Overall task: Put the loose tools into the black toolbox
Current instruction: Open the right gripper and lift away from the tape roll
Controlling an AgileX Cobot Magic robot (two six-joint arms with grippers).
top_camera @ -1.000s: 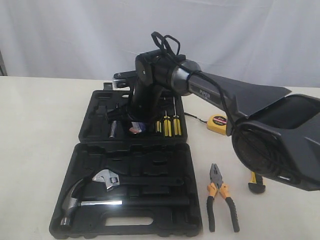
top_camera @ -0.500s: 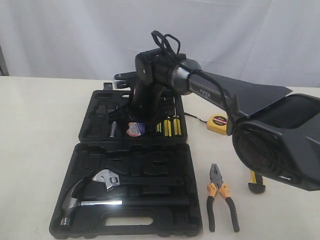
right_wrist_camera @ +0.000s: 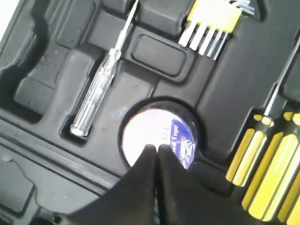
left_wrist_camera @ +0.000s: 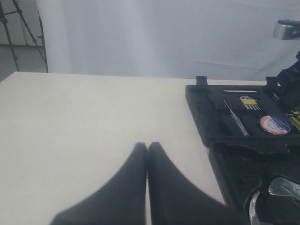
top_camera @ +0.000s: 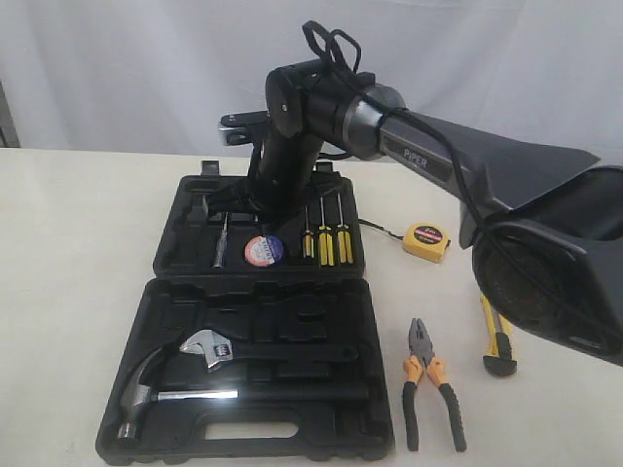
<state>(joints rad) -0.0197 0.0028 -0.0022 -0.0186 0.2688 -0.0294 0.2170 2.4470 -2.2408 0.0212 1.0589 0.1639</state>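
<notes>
Toolbox (top_camera: 336, 423) open flat on table (top_camera: 78, 224). Tape roll (top_camera: 263, 250) seated in round recess of far half, beside screwdrivers (top_camera: 326, 243). Right gripper (right_wrist_camera: 154, 150) pinched closed, empty, just above roll. Left gripper (left_wrist_camera: 147, 146) closed, empty, over bare table. Tape measure (top_camera: 426, 240), pliers (top_camera: 431, 381), knife (top_camera: 496, 342) lie loose on table, right of toolbox.

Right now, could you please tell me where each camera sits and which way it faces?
Exterior view: in front of the table, slightly raised, facing the white curtain; sees the open black toolbox and pliers; the right arm reaches over the far half.
Left wrist view: low over bare table beside the toolbox, looking along it; the shut left pincer shows.
Right wrist view: close above the far half, looking down; the shut right pincer shows.
Shared: all three show the tape roll seated in its round recess.
</notes>
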